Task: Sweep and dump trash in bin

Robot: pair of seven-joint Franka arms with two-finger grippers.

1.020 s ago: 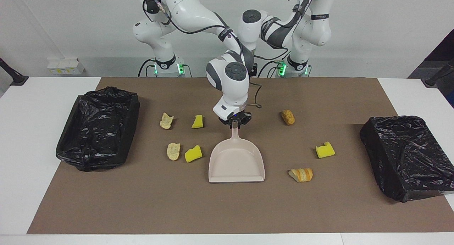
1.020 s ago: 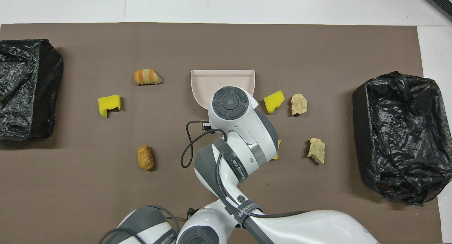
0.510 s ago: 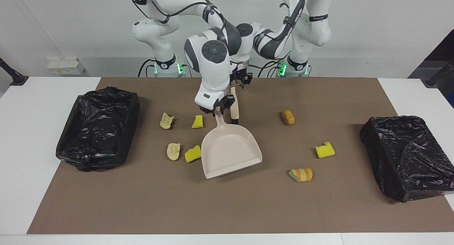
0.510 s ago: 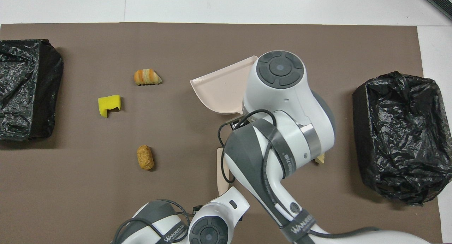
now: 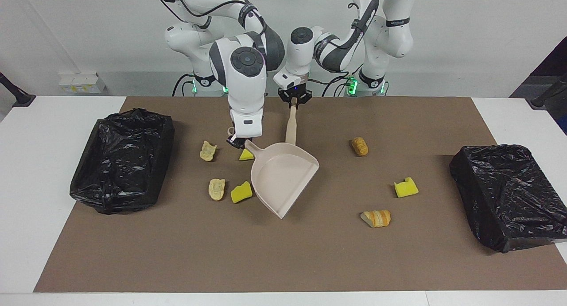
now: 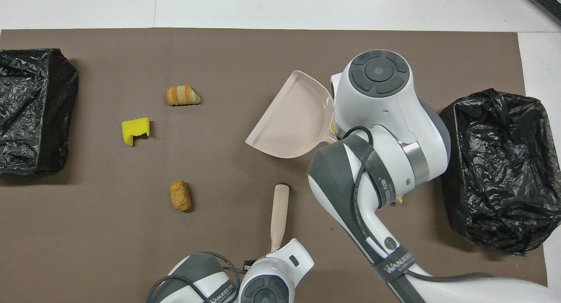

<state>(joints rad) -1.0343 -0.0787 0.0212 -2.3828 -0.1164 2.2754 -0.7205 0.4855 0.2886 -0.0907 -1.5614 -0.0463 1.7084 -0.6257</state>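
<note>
My right gripper (image 5: 237, 141) is shut on the handle of the beige dustpan (image 5: 283, 177), which is turned with its mouth toward the left arm's end. The pan (image 6: 293, 123) is held up in the air near a yellow sponge chunk (image 5: 241, 192). My left gripper (image 5: 293, 100) is shut on the top end of the beige brush (image 5: 291, 125), whose handle (image 6: 279, 211) points away from the robots. Trash lies scattered: tan scraps (image 5: 207, 150) (image 5: 216, 188), a yellow chunk (image 5: 246, 154), a brown roll (image 5: 359, 146), another yellow chunk (image 5: 406, 187) and a striped bread piece (image 5: 376, 218).
One black-bagged bin (image 5: 122, 160) stands at the right arm's end of the brown mat (image 5: 283, 261), another bin (image 5: 509, 195) at the left arm's end. In the overhead view the right arm (image 6: 385, 132) hides the scraps under it.
The right gripper swung the dustpan around, its handle going toward the right arm's end. The left gripper came down onto the brush handle and closed on it.
</note>
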